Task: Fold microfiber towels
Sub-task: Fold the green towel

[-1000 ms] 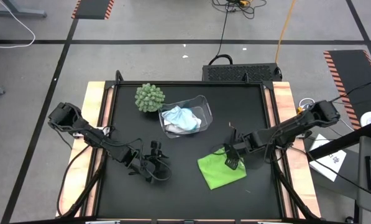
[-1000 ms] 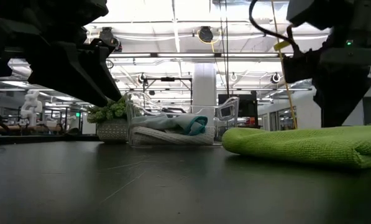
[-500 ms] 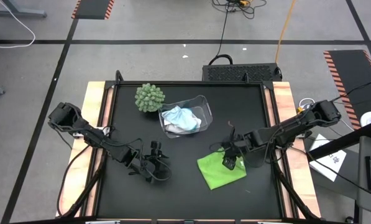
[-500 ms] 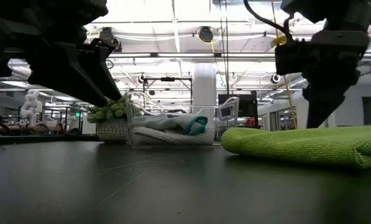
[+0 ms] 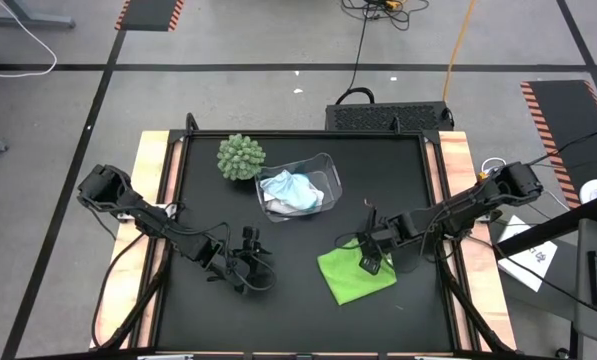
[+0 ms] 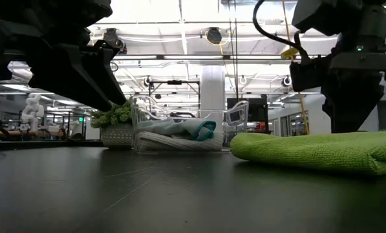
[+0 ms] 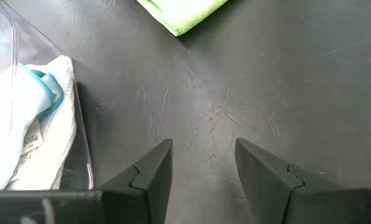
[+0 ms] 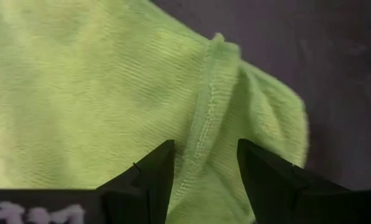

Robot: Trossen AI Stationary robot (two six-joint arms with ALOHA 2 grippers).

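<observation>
Lime towel [image 5: 356,272] lies under the right gripper [image 5: 371,262], jaws parted, empty; white towel's tag [image 7: 31,141] unreadable.

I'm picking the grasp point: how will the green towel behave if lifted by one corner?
The green towel will probably drape limply; its folded edge already slumps in soft curves. It looks light and thin. Its fuzzy weave should grip the open right gripper rather than slip.
</observation>
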